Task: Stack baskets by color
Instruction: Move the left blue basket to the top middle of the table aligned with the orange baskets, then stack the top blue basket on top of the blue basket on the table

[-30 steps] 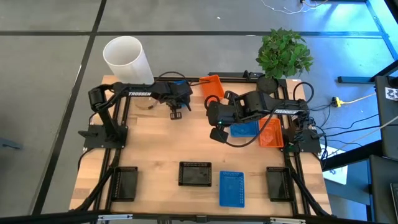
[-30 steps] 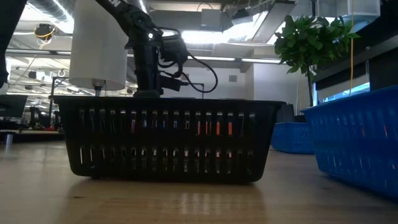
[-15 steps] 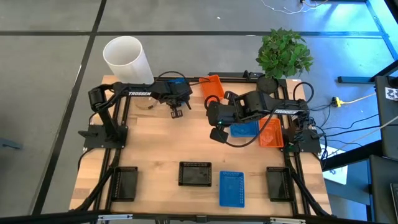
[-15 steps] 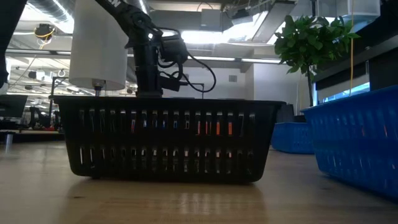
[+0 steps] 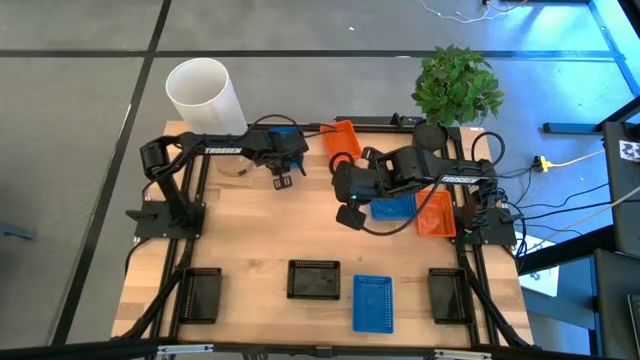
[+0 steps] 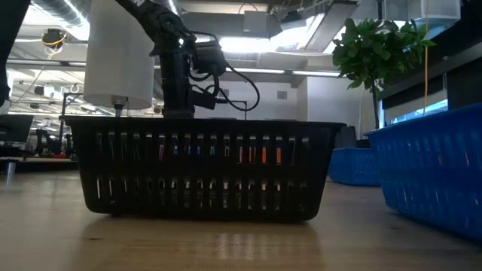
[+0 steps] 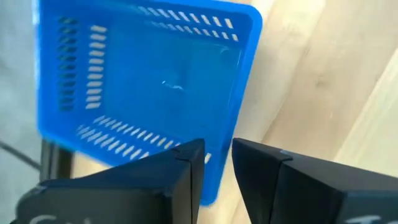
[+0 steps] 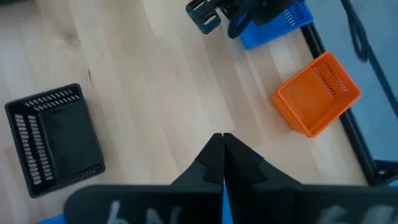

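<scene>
Much of the back blue basket [image 5: 289, 130] is hidden under my left arm in the high view; only a sliver of blue shows there. In my left wrist view it is cut off by my own fingers [image 7: 186, 168], and one side of it seems to hang past the tabletop [image 5: 250, 230] edge, though I cannot be sure. In the low view the middle black basket [image 6: 199, 169] fills the front and blocks most of what lies behind it, and the front blue basket [image 6: 437, 165] is cut off at the right edge.

Around me stand a white cylinder [image 5: 205, 92] at the back left corner and a plant [image 5: 457, 85] at the back right. 3 black baskets sit along the front: the left one [image 5: 203, 293], the middle one, and the right one [image 5: 449, 295], with the front blue basket between the last 2. A back orange basket [image 5: 342, 138] lies at the rear edge, just beside my left arm. My right arm lies across the right half, above a right blue basket [image 5: 393, 208] and a right orange basket [image 5: 436, 214] that sit side by side.

My left jaws hang over the near rim of the back blue basket, parted by a narrow gap and clamping nothing. My right jaws are pressed closed and empty, over bare wood near the middle, well apart from the middle black basket.
</scene>
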Motion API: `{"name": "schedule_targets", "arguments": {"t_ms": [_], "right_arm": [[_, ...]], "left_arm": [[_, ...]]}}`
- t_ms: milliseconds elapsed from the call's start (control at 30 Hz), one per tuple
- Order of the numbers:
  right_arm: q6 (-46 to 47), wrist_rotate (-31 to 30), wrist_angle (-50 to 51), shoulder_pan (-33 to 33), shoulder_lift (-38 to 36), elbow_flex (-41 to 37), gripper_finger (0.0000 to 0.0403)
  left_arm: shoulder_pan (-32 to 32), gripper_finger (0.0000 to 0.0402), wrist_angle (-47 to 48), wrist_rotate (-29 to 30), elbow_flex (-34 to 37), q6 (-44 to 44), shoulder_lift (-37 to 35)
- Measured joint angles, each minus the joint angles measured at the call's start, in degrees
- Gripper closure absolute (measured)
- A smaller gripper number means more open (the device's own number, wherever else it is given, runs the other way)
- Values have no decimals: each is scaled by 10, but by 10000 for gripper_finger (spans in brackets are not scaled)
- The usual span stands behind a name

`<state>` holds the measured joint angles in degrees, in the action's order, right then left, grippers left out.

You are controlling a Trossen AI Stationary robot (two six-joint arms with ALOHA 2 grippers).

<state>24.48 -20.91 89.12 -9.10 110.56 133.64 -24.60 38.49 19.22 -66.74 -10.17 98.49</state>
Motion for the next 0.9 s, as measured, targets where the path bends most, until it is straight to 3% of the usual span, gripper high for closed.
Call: {"name": "schedule_targets", "arguments": {"t_ms": [167,300,467,600,733,900], "right_arm": [[33,30,8,2,0,0,403],[55,74,8,14,0,0,403],[38,86,8,37,-9,0,403],[35,61,9,41,-40,-1,403],[49,48,8,41,-91,-48,403],[120,61,10,41,-166,-176,403]], "left_arm": [[0,326,9,5,0,11,-64],[5,327,28,-29,0,37,-134],[28,326,33,-103,0,69,-226],[54,325,31,-119,0,72,-282],[80,325,31,-114,0,99,-320],[99,325,32,-112,0,114,-346]]}}
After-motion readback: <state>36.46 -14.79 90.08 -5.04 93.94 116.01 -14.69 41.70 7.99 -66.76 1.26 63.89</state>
